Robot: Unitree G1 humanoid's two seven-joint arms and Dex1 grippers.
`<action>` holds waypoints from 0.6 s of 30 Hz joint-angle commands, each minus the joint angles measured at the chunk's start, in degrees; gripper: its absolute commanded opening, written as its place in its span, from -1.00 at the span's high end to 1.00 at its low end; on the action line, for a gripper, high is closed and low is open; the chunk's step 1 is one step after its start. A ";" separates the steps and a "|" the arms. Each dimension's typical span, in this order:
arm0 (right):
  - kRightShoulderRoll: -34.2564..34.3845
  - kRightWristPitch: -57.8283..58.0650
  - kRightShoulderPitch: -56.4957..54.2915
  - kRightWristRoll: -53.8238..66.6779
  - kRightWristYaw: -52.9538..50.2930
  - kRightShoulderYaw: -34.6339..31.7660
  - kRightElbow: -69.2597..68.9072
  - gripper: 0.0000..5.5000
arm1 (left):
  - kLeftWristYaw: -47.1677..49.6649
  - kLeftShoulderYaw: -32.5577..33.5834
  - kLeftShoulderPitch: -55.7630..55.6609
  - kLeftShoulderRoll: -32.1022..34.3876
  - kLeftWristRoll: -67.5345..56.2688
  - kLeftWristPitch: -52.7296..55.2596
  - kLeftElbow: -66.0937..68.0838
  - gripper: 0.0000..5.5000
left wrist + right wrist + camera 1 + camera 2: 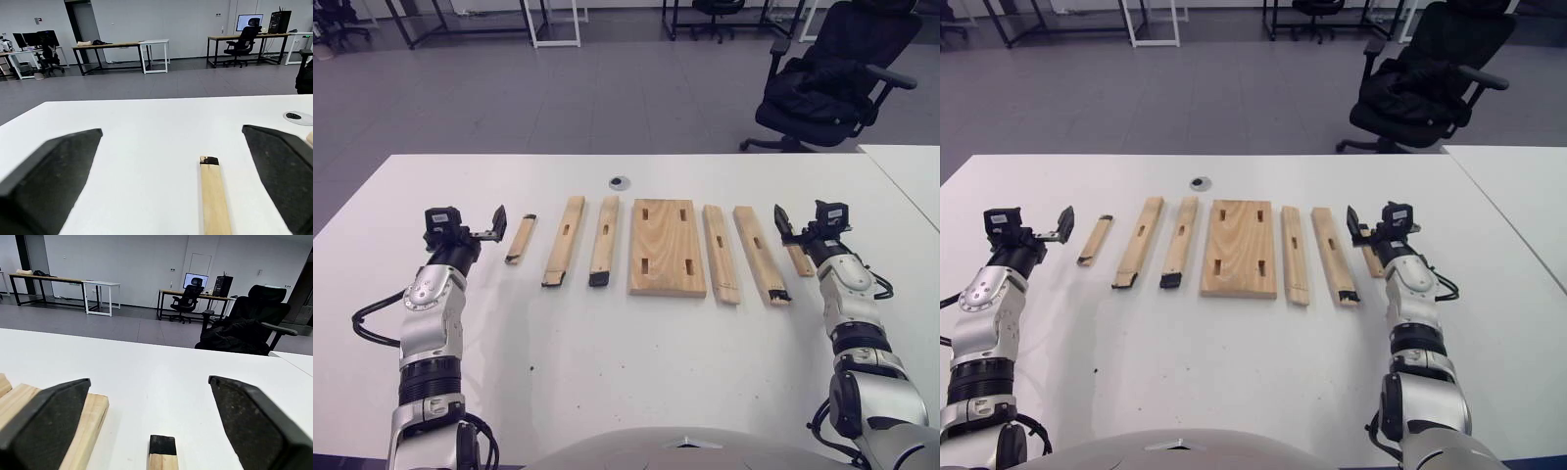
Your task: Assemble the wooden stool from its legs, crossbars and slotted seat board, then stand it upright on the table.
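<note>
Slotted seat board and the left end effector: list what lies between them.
In the left eye view, three pieces lie between the slotted wooden seat board and the left end effector: a short wooden crossbar, then two longer black-tipped wooden legs.

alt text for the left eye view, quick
Seven wooden stool parts lie in a row on a white table, the slotted seat board in the middle. The left claw and right claw sit open at either end of the row.
</note>
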 commanded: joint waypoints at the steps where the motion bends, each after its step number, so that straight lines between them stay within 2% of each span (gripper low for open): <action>1: -0.28 0.27 -1.08 -0.63 -0.52 0.32 -0.31 -0.63 | -2.94 -2.23 -0.88 0.65 0.19 2.49 2.97 -0.92; 10: -0.31 0.59 -0.62 -0.91 -1.01 0.59 -0.53 -0.63 | -5.93 -6.50 -1.48 1.19 2.17 5.62 7.30 -0.92; 18: 0.31 0.59 -1.82 -1.53 -0.97 1.29 1.13 -0.63 | -5.77 -8.08 -2.69 2.12 4.65 7.15 12.31 -0.47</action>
